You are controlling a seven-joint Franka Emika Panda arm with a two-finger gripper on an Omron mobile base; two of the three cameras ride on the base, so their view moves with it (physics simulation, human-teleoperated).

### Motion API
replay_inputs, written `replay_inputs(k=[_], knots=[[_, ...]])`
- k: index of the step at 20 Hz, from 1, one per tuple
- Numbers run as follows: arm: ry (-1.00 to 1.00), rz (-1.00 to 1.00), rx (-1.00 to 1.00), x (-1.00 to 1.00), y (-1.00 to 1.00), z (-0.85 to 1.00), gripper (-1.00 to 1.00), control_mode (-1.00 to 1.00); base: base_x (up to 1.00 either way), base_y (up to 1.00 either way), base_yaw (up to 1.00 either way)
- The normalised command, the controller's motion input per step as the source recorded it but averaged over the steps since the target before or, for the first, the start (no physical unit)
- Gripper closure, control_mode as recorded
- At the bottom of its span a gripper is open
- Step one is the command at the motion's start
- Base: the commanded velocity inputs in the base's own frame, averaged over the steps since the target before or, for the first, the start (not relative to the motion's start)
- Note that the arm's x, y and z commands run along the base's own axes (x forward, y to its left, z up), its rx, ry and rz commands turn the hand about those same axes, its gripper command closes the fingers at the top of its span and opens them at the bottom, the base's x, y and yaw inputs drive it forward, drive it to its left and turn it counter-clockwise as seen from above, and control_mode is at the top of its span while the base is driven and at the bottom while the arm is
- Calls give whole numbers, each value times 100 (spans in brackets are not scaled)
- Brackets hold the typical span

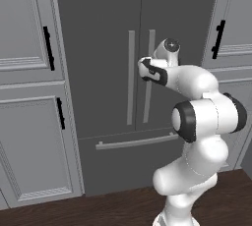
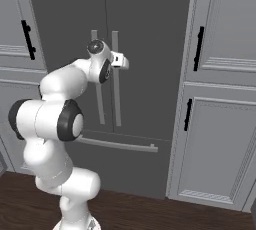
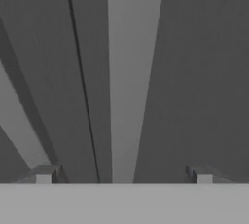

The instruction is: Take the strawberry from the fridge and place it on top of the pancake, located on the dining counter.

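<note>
We see the fridge (image 1: 103,48) with both of its 2 doors shut, so the strawberry cannot be seen. Its right door handle (image 3: 130,72) runs up between our gripper (image 3: 124,174) fingertips, whose jaws stand wide apart and hold nothing. The left door handle (image 1: 131,77) stands just beside the right one. Below both handles, a long drawer handle (image 1: 135,141) crosses the fridge. Light grey cabinets (image 1: 27,97) flank the fridge on both sides.

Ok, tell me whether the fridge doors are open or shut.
Shut. Both doors of the fridge lie flush, with only a thin seam between them, and no shelves show. The open gripper straddles the right door's handle.
</note>
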Motion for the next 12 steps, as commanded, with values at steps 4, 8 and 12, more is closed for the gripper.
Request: replay_inputs(k=[4, 8, 12], knots=[[-10, 0, 0, 35, 0, 0, -100, -100, 0, 0, 0], [-6, 0, 0, 41, -4, 0, -100, -100, 0, 0, 0], [-1, 0, 0, 33, -12, 0, -100, -100, 0, 0, 0]])
